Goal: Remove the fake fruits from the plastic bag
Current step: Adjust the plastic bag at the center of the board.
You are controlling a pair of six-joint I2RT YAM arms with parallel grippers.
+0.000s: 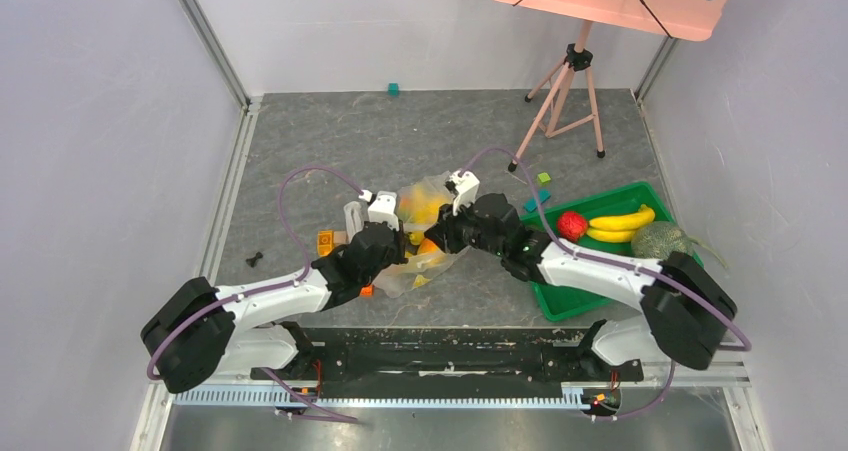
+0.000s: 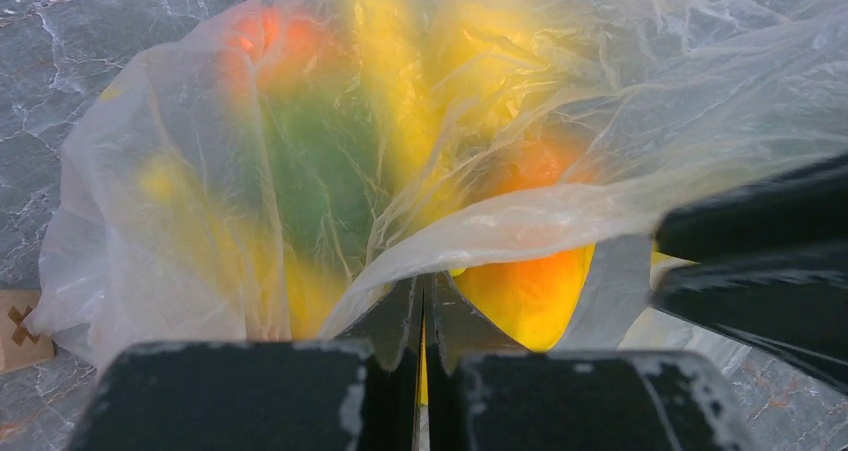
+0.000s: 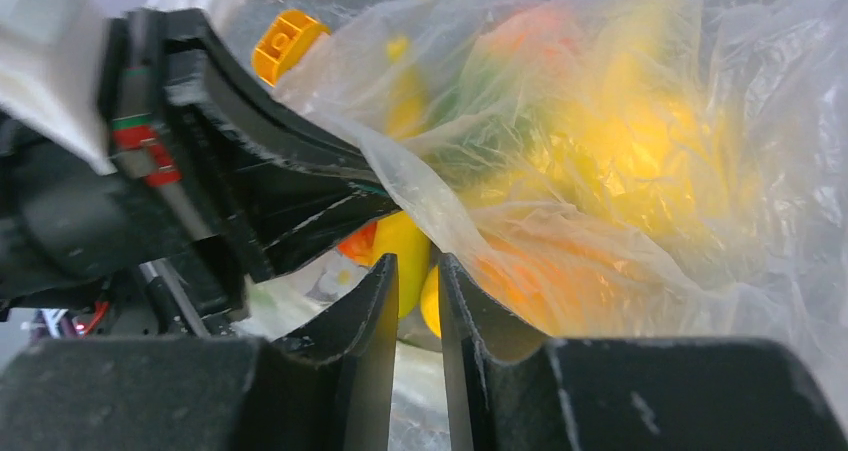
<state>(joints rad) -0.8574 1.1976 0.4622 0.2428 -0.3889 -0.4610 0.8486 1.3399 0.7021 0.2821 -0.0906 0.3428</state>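
The plastic bag [image 1: 418, 199] lies crumpled mid-table between both arms, with blurred yellow, orange and green fake fruits showing through its film [image 2: 180, 171]. My left gripper [image 1: 400, 239] is shut on the bag's rim [image 2: 500, 226], which folds over its fingertips. An orange-yellow fruit [image 2: 530, 296] shows bare under that rim. My right gripper [image 1: 437, 241] reaches in from the other side. Its fingers stand narrowly apart, with a yellow fruit [image 3: 405, 246] beyond their tips. A red fruit [image 1: 571, 225] and a banana [image 1: 622, 221] lie in the green tray [image 1: 560, 301].
A netted green piece [image 1: 660, 239] sits at the tray's right end. Small blocks are scattered about: orange [image 1: 325, 241], teal [image 1: 394, 88], green [image 1: 543, 178] and a yellow one [image 3: 285, 41] beside the bag. A tripod [image 1: 565, 91] stands at the back right.
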